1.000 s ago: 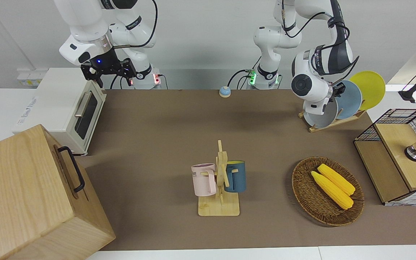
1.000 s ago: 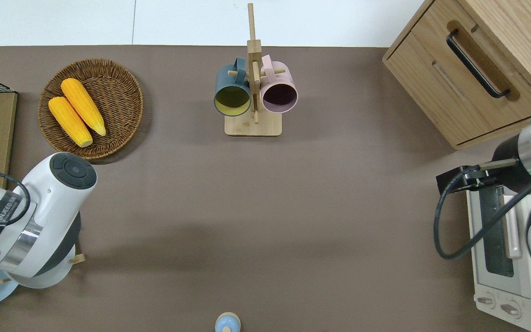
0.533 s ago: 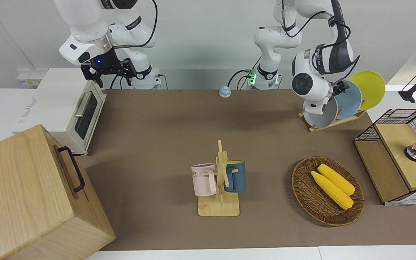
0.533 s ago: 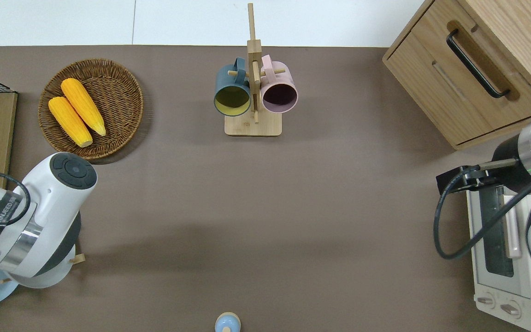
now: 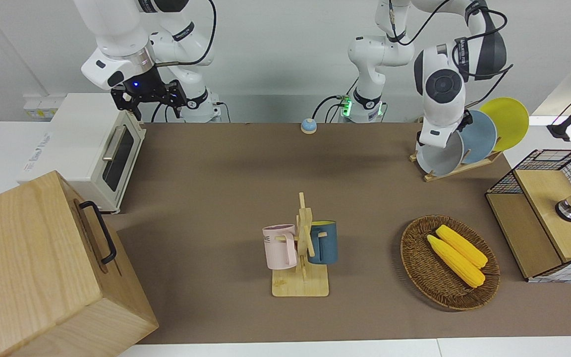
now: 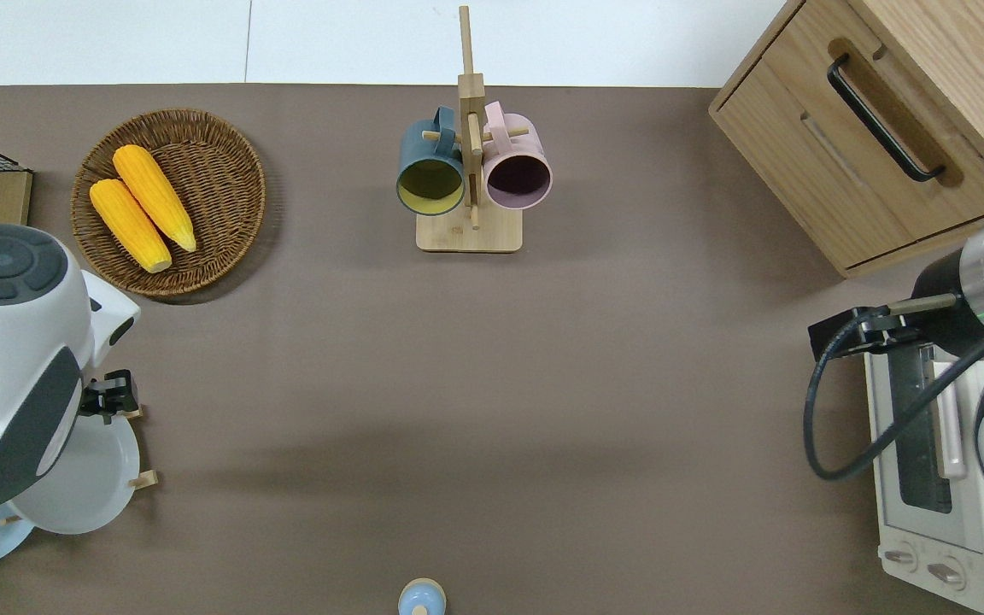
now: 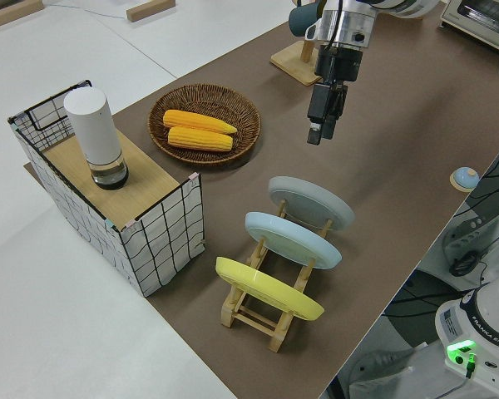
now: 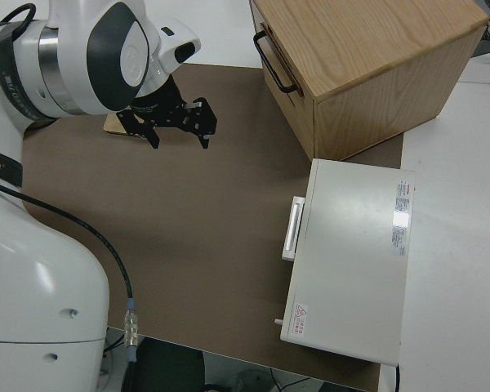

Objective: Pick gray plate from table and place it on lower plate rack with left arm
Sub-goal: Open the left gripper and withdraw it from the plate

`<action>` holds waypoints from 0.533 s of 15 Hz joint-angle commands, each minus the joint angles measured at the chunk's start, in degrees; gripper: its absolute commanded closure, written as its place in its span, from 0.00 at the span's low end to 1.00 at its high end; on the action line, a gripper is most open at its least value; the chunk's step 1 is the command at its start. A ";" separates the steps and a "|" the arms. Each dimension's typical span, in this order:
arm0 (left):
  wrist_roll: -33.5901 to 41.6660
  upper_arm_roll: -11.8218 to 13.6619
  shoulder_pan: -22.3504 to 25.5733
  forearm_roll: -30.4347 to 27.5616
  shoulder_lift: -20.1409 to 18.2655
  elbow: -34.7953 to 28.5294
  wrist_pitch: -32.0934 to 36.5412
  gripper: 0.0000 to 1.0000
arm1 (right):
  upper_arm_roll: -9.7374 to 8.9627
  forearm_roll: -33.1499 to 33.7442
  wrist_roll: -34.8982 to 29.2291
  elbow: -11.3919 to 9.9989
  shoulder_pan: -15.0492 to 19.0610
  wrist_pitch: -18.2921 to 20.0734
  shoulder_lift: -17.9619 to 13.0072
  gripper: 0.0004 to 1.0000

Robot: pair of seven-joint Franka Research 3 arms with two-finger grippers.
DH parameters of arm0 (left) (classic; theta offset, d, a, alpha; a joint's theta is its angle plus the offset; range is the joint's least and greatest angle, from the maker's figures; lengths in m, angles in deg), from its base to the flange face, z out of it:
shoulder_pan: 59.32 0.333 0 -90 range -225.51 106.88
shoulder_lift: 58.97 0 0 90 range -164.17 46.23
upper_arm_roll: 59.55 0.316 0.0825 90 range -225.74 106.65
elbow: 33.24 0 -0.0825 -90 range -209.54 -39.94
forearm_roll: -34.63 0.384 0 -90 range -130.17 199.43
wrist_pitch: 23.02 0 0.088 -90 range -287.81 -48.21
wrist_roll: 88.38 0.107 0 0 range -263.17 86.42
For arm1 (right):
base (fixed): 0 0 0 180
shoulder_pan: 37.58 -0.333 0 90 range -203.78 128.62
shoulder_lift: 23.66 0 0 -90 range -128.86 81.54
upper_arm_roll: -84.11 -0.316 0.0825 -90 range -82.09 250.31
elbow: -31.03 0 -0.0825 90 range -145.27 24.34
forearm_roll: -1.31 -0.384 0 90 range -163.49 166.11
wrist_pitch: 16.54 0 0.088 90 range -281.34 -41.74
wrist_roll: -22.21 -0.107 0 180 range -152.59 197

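gray plate (image 7: pixel 311 202): round, plain, tilted on edge | slotted in lower plate rack (image 7: pixel 268 313), end slot

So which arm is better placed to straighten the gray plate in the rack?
Left. Its pincer hangs over the rack's edge, right by the gray plate standing in it. The right arm is parked.

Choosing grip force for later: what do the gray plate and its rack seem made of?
Gray plate: smooth, evenly coloured with a soft sheen, probably plastic or glazed ceramic; the look leaves it open. Rack: pale unpainted wood, matte, built from rails and pegs.
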 commanded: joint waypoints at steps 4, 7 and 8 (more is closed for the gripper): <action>1.48 0.01 0.98 -13.82 0.22 6.48 -2.94 0.00 | -1.21 0.37 -0.68 0.41 1.32 0.62 -0.12 0.02; 6.03 -0.34 2.82 -19.36 0.13 8.86 -3.21 0.00 | -1.21 0.28 -0.68 0.41 1.32 0.62 -0.20 0.02; 7.53 -0.43 3.61 -20.94 0.13 9.73 -3.21 0.00 | -1.21 0.28 -0.68 0.41 1.32 0.62 -0.12 0.02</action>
